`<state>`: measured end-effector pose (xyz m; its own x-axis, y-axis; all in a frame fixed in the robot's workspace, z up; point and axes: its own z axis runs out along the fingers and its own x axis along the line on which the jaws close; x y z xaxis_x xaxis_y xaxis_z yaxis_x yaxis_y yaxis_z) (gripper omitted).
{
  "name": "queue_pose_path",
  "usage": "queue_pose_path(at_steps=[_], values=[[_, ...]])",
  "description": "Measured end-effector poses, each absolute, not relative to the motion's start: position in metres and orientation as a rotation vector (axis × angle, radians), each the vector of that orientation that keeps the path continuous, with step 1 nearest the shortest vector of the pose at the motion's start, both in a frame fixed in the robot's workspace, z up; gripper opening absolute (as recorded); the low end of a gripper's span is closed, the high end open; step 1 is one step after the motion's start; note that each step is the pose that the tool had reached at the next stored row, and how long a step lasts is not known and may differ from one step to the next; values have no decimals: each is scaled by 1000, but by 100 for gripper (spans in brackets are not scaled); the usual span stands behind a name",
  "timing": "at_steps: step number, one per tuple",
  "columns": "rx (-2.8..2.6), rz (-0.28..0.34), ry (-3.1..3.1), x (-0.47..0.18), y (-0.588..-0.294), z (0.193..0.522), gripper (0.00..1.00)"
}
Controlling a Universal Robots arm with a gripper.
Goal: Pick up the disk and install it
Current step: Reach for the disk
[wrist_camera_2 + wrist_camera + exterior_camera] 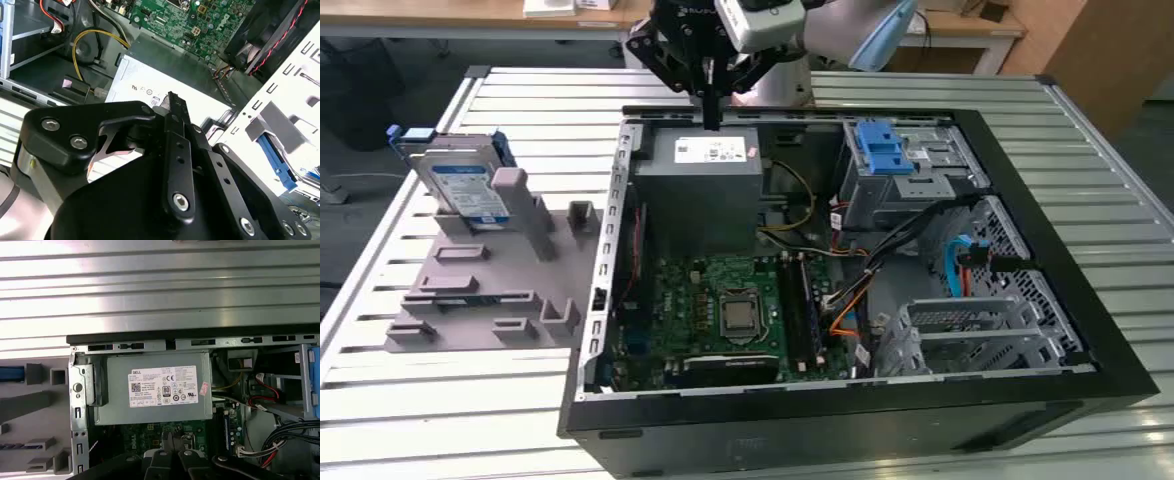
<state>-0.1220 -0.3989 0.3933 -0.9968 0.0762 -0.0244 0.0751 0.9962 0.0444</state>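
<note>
The disk (464, 185) stands upright on its edge in a grey holder (494, 290), on the table at the exterior view's left, outside the computer case. It is silver-grey with a blue-and-white label and blue side rails. In the first wrist view its blue edge (11, 374) shows beside the case wall. My gripper (710, 112) hangs over the far rim of the open case, above the grey power supply (700, 190), well apart from the disk. Its black fingers are shut together with nothing between them, as seen in both wrist views (173, 107) (173, 446).
The open black case (1067, 300) lies on a slatted metal table (520, 90). Inside are a green motherboard (720, 310), cable bundles (907, 240), and a metal drive bay with a blue latch (883, 152) at the far right. An empty metal cage (974, 330) sits nearer.
</note>
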Motion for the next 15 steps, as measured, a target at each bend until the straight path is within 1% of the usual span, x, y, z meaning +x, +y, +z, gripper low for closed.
queue_pose_path(at_steps=[15], values=[[118, 67, 3113, -127, -398, 393, 11]])
